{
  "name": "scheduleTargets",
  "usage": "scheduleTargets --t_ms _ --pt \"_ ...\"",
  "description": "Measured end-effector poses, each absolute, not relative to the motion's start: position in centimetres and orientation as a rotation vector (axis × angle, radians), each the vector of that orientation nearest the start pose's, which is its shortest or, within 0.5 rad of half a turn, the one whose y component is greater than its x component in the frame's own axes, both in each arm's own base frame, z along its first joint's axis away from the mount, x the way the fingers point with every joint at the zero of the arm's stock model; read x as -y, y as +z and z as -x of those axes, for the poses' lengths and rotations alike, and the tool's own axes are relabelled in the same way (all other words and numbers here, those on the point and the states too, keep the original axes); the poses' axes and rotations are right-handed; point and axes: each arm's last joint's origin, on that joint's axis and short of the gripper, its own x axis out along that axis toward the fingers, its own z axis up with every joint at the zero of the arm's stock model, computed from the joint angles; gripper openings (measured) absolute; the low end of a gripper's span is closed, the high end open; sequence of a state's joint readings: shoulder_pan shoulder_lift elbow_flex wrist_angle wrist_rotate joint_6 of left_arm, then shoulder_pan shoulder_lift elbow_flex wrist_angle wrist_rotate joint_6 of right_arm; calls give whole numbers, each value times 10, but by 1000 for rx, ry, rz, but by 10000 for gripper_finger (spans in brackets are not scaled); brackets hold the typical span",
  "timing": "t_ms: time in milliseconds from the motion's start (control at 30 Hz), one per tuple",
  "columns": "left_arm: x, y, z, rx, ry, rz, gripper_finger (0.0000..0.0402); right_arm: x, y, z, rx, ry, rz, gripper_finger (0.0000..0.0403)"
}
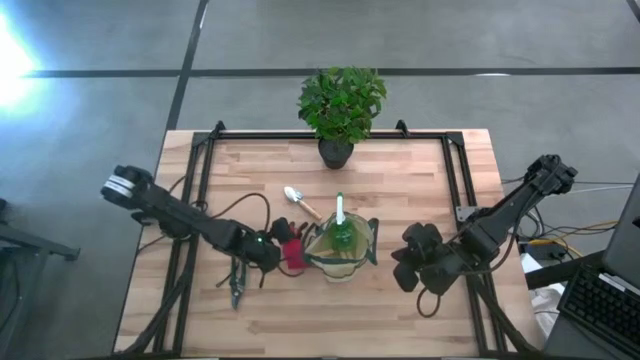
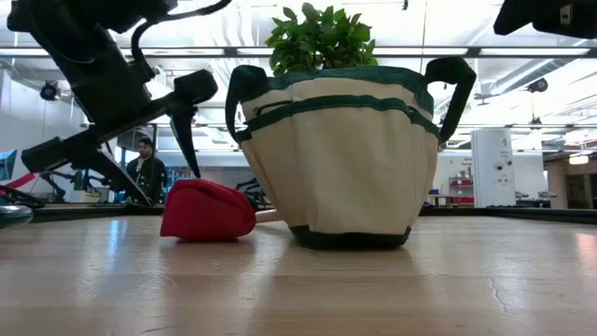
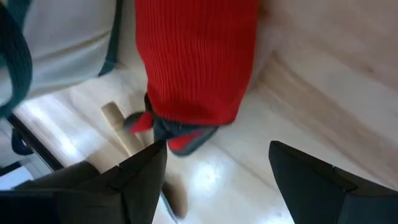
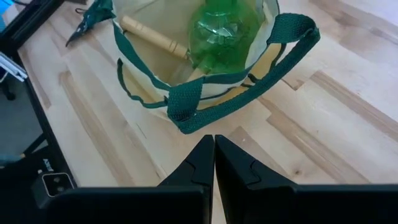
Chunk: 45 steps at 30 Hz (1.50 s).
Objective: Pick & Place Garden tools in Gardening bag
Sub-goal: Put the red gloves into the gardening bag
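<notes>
The khaki gardening bag (image 1: 340,252) with green trim stands at mid-table. A green spray bottle (image 4: 224,31) and a wooden-handled tool (image 4: 152,34) are inside it. A red glove (image 1: 293,256) lies on the table against the bag's left side. My left gripper (image 3: 214,180) is open just left of and above the glove (image 3: 196,62), touching nothing. A metal trowel (image 1: 300,203) lies behind the glove. Dark green pruners (image 1: 237,285) lie near my left arm. My right gripper (image 4: 213,162) is shut and empty, right of the bag.
A potted leafy plant (image 1: 340,105) stands at the table's far edge, behind the bag. A wooden handle (image 3: 121,130) lies on the table beyond the glove. There is bare tabletop along the near edge. A person (image 2: 147,173) stands in the room beyond the table.
</notes>
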<state>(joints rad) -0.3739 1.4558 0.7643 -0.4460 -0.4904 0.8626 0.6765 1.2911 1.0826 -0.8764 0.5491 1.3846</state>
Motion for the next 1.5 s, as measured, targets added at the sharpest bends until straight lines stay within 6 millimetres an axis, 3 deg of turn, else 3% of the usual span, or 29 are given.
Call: scheduleTargets --t_ms 333,700,1033,1167,1367,1500 --pt "99 180 -248 -896 -350 -1246 277 -140 285 -199 -756 -478 -671 8" --pt "102 162 -255 -929 -385 -1287 236 -140 285 -199 -756 -476 -669 8" --pt "103 142 -267 -940 -332 -1266 224 -141 285 -199 -751 -472 -674 8" --pt "102 136 -269 -965 -308 -1252 177 -141 286 -200 -743 -464 -683 8" --pt "102 138 -267 -970 -312 -1244 37 -141 286 -200 -743 -465 -684 8" --pt "101 143 -265 -959 -305 -1215 35 -141 286 -200 -744 -465 -683 8"
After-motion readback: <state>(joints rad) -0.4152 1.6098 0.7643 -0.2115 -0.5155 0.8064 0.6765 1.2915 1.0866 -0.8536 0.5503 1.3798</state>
